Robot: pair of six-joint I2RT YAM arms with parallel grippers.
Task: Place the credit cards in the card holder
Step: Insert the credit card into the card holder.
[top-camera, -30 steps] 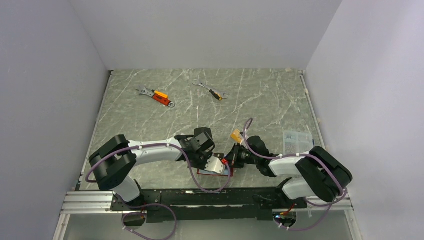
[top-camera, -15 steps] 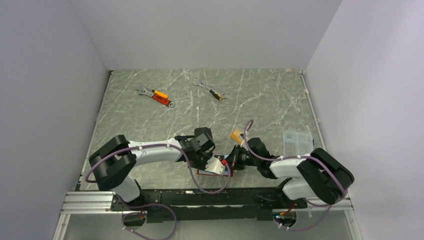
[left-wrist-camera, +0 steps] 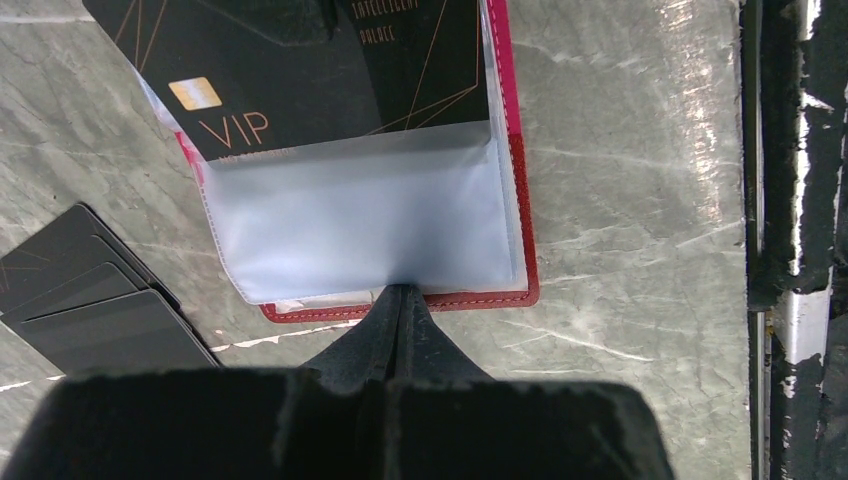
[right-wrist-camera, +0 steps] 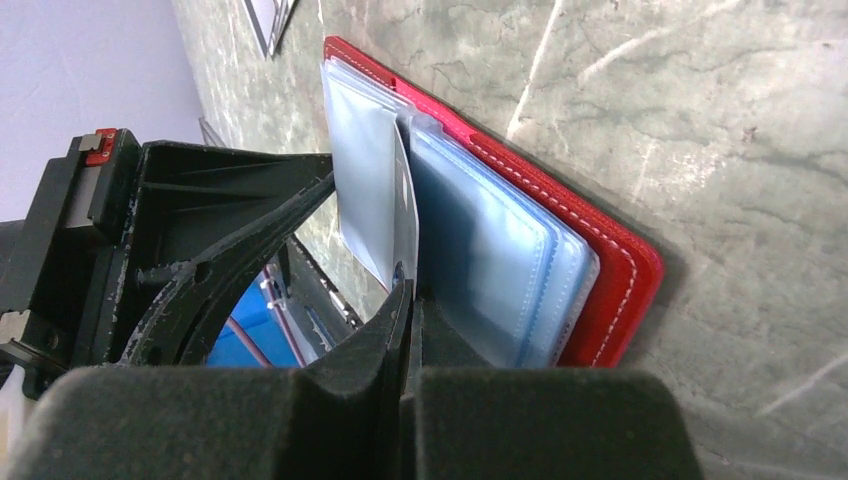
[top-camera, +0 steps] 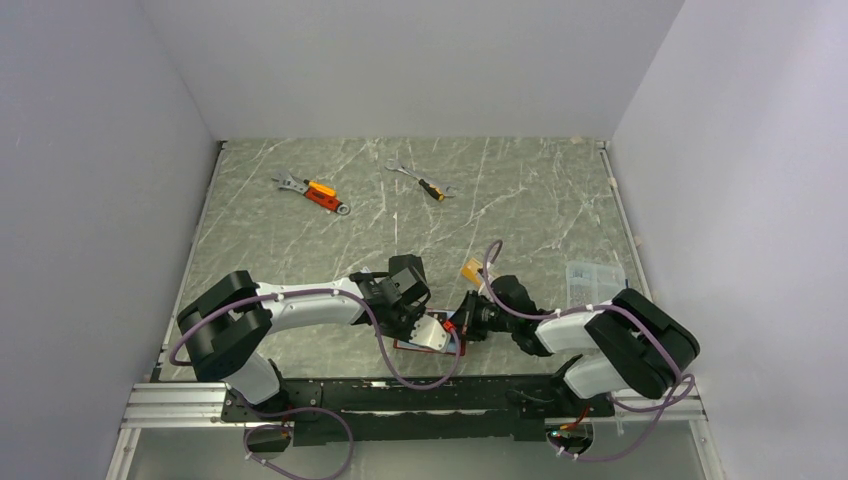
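The red card holder (left-wrist-camera: 520,230) lies open near the table's front edge, also seen at the holder (right-wrist-camera: 620,270) and the holder (top-camera: 412,345). My left gripper (left-wrist-camera: 400,292) is shut on the free edge of a pale blue-grey pocket (left-wrist-camera: 360,220), lifting that leaf. A black credit card marked VIP (left-wrist-camera: 300,90) sits with its lower edge at the pocket's mouth. My right gripper (right-wrist-camera: 410,288) is shut at the near end of the lifted leaf (right-wrist-camera: 368,190), apparently pinching that card edge-on. Several dark credit cards (left-wrist-camera: 90,300) lie fanned beside the holder.
Two wrenches (top-camera: 318,193) (top-camera: 428,185) lie at the far side. A clear plastic box (top-camera: 592,277) sits by the right arm. The metal rail (left-wrist-camera: 790,200) runs close to the holder. Another card's corner (right-wrist-camera: 268,20) shows beyond it.
The right gripper has edged slightly left, closer to the holder and the left gripper. The left arm has stayed where it was, still pinching the pocket.
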